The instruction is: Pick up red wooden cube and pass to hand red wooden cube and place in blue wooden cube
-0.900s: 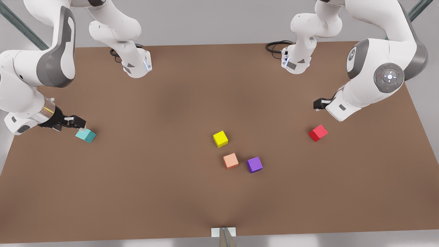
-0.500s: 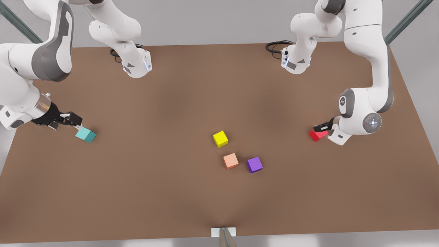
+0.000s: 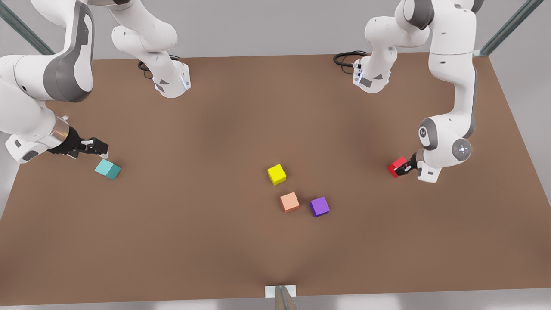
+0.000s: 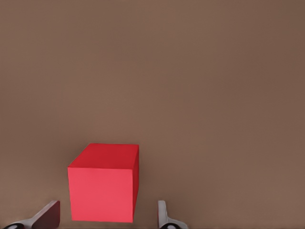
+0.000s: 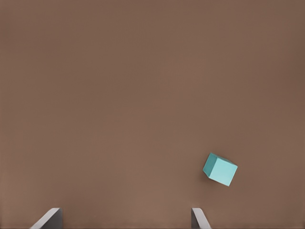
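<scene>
The red wooden cube (image 3: pixel 396 165) rests on the brown table (image 3: pixel 215 241) at the front view's right. My left gripper (image 3: pixel 405 168) is down at it, open. In the left wrist view the red wooden cube (image 4: pixel 102 191) sits between the two pale fingertips (image 4: pixel 47 215) with a gap on each side. The blue wooden cube (image 3: pixel 107 169), teal in colour, lies at the front view's left. My right gripper (image 3: pixel 99 148), the hand, hovers just behind it, open and holding nothing. The right wrist view has the blue wooden cube (image 5: pixel 220 169) off to one side of its fingers (image 5: pixel 198 217).
A yellow cube (image 3: pixel 276 174), a salmon-orange cube (image 3: pixel 289 202) and a purple cube (image 3: pixel 319 206) sit close together mid-table. Both arm bases (image 3: pixel 172 84) stand at the far edge. A small metal fixture (image 3: pixel 280 295) marks the near edge.
The left arm swung down and brought its gripper from above the red cube to around it. The right gripper drew back slightly from the teal cube.
</scene>
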Controlling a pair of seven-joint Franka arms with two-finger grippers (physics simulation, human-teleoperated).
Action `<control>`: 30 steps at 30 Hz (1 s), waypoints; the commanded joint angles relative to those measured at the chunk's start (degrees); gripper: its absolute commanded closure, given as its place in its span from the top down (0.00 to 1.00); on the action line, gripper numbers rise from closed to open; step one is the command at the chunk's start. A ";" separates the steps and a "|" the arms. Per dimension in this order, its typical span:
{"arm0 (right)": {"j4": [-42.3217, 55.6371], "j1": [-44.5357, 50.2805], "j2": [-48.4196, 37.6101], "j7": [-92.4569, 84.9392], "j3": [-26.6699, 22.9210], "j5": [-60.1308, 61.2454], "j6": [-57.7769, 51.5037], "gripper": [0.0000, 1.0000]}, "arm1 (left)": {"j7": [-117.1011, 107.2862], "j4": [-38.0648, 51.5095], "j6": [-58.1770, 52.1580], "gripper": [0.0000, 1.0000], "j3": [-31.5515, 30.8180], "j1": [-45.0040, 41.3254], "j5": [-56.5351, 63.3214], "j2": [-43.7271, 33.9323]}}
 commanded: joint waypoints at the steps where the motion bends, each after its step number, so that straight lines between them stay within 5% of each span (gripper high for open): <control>1: 0.04 0.08 -0.03 -0.05 0.16 0.05 -0.84 1.00 | -6.83 -0.63 2.65 1.00 0.01 0.02 -0.13 -0.01; 23: -0.13 0.52 0.50 -0.13 0.24 0.04 -1.54 1.00 | -5.77 -1.69 8.98 1.00 0.01 -0.07 -0.48 7.82; 25: -0.22 0.52 0.50 -0.13 0.24 -0.04 -1.63 1.00 | -5.77 -1.60 8.98 0.62 0.01 -0.68 -0.66 7.82; 30: -0.22 0.52 0.59 -0.13 0.24 0.05 -1.63 1.00 | -5.68 -0.46 8.19 0.57 -1.65 -1.57 -0.66 3.07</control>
